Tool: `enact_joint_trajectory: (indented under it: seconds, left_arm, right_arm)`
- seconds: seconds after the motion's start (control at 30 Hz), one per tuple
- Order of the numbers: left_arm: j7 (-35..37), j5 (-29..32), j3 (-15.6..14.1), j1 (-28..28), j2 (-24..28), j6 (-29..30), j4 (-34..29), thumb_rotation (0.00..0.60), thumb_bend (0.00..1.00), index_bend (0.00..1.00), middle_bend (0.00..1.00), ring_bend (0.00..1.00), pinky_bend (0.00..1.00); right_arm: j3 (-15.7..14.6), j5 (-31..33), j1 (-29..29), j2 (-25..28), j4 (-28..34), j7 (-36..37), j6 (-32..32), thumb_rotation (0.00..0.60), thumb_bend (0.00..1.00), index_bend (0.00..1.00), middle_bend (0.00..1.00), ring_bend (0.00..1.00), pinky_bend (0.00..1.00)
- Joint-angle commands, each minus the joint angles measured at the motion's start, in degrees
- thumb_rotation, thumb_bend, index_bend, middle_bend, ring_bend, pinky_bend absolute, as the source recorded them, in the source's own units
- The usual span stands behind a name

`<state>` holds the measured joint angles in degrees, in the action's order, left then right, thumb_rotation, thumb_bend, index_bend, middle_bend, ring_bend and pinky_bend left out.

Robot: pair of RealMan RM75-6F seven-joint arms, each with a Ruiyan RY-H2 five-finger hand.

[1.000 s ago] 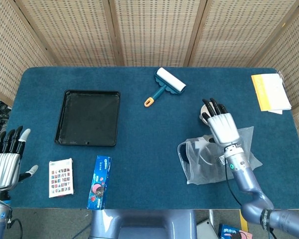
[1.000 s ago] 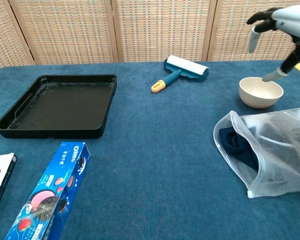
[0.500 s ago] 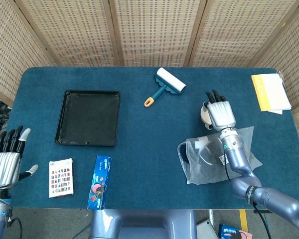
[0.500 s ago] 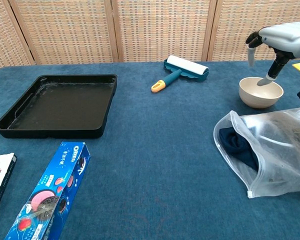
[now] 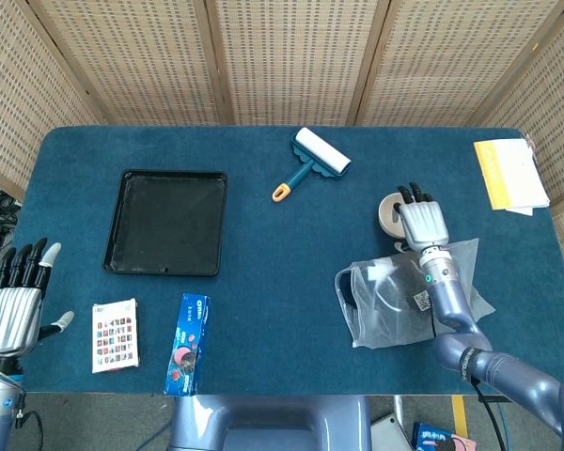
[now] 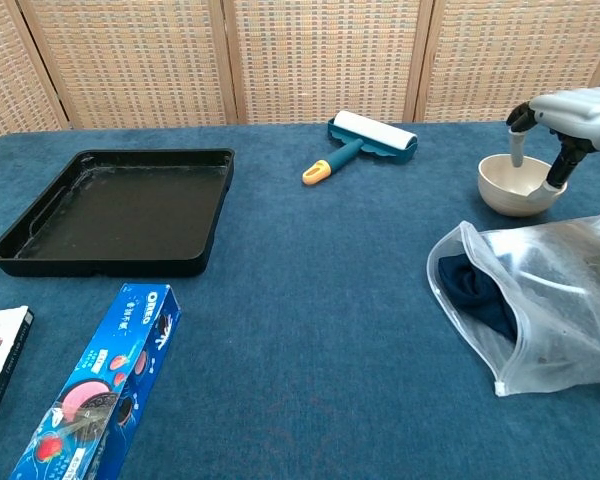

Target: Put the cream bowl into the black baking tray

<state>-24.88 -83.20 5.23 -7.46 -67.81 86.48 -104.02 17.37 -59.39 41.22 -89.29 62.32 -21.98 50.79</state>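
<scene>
Cream bowl (image 6: 516, 186) sits on the table (image 5: 263, 282) at far right, just behind the clear bag (image 6: 540, 300), well apart from the black baking tray (image 5: 165, 222) at far left. Right hand (image 5: 421, 222) is over the bowl, fingers (image 6: 517, 150) dipping inside, thumb at the near rim; can't tell if it grips. Left hand (image 5: 11, 305) hangs off the table's left edge, fingers spread, holding nothing.

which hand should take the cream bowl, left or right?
Right. The right hand is already over the round cream bowl with fingers reaching into it. The left hand sits off the table's near-left corner, on the far side of the black baking tray from the bowl.
</scene>
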Motion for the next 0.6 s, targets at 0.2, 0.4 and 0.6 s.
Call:
enact_joint_trajectory:
  seconds: [0.2, 0.4, 0.6]
  left_arm:
    - [-0.2, 0.2, 0.0, -0.2, -0.2, -0.2, 0.2, 0.600, 0.03, 0.00, 0.00, 0.00, 0.00]
    - [-0.4, 0.5, 0.0, -0.4, -0.5, -0.5, 0.4, 0.600, 0.03, 0.00, 0.00, 0.00, 0.00]
    - [-0.3, 0.7, 0.0, -0.6, -0.6, -0.7, 0.7, 0.600, 0.03, 0.00, 0.00, 0.00, 0.00]
  right_arm:
    - [-0.9, -0.2, 0.8, -1.6, -4.1, 2.6, -1.4, 0.600, 0.29, 0.53, 0.21, 0.09, 0.28]
    - [-1.6, -0.7, 1.3, -3.1, -7.8, 4.5, -2.6, 0.600, 0.29, 0.54, 0.21, 0.09, 0.28]
    - [-2.1, -1.5, 1.6, -4.4, -10.8, 6.4, -3.3, 0.600, 0.30, 0.56, 0.23, 0.10, 0.29]
